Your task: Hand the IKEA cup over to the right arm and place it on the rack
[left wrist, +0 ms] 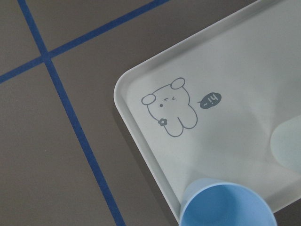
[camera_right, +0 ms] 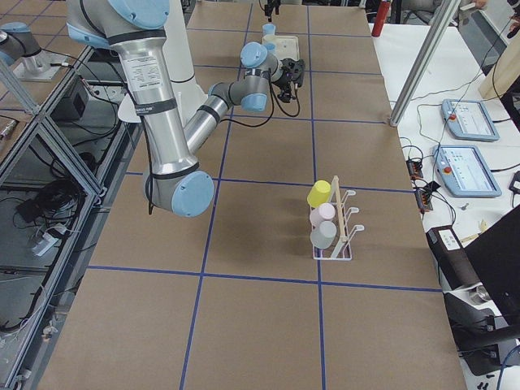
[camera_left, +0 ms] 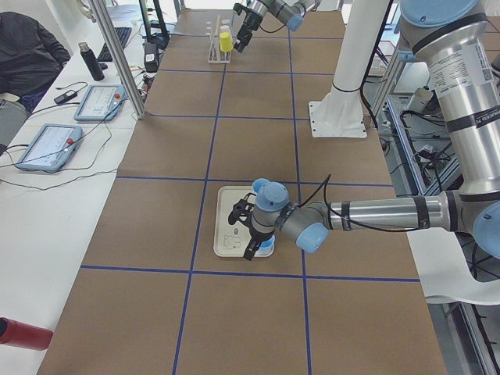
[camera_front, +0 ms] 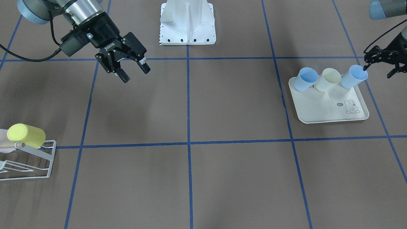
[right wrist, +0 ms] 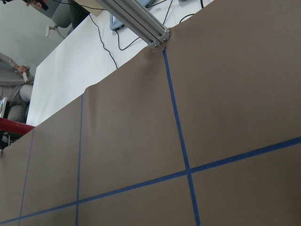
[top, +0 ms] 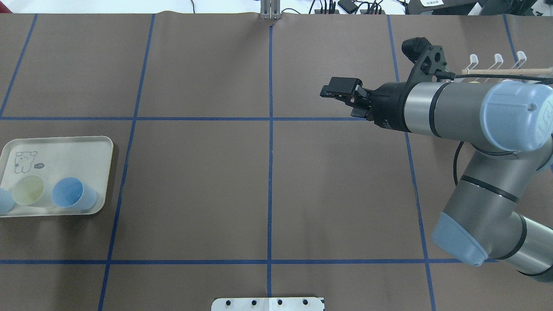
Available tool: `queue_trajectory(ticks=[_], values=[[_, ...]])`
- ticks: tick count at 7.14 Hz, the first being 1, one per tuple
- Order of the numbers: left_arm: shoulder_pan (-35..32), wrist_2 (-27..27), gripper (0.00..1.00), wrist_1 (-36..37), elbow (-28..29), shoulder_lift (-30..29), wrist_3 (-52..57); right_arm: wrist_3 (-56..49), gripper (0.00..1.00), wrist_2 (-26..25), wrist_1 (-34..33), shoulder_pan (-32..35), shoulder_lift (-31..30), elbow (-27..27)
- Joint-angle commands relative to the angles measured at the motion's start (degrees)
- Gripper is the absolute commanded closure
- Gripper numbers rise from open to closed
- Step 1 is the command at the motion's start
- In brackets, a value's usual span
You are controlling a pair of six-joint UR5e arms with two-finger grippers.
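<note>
Three cups stand on the cream tray point(camera_front: 330, 109): a blue cup point(camera_front: 306, 79), a pale yellow one point(camera_front: 329, 79) and a blue IKEA cup point(camera_front: 353, 76) at the tray's edge nearest my left arm. My left gripper point(camera_front: 379, 70) is open, with one fingertip point(camera_front: 365, 66) at this cup's rim and the other well outside it. The left wrist view looks down on that cup point(left wrist: 228, 205) and the tray's rabbit print. My right gripper point(camera_front: 136, 73) hangs open and empty above the table, far from the tray. The white wire rack point(camera_front: 28, 159) carries a yellow cup point(camera_front: 25, 135).
The right arm point(top: 475, 112) covers part of the rack point(top: 497, 65) in the overhead view. From the right side the rack point(camera_right: 345, 231) holds three cups. The robot's white base point(camera_front: 187, 22) stands at the table's edge. Blue tape lines cross the brown table.
</note>
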Motion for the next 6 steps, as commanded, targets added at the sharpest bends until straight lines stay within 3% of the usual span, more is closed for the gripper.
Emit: queue_trajectory(ticks=[1,3,4,6], values=[[3.00,0.00,0.00,0.03,0.78,-0.11,-0.43,-0.40,0.00,0.01,0.05,0.00,-0.08,-0.31],[4.52,-0.17,0.00,-0.06,2.44,-1.17,-0.70,-0.58,0.00,0.10,0.05,0.00,-0.34,-0.39],[4.52,-0.17,0.05,-0.06,3.23,-1.43,-0.35,-0.58,0.00,0.10,0.05,0.00,-0.34,-0.40],[4.52,0.09,0.74,0.12,3.94,-2.04,-0.18,-0.49,0.00,0.10,2.49,0.00,-0.60,-1.53]])
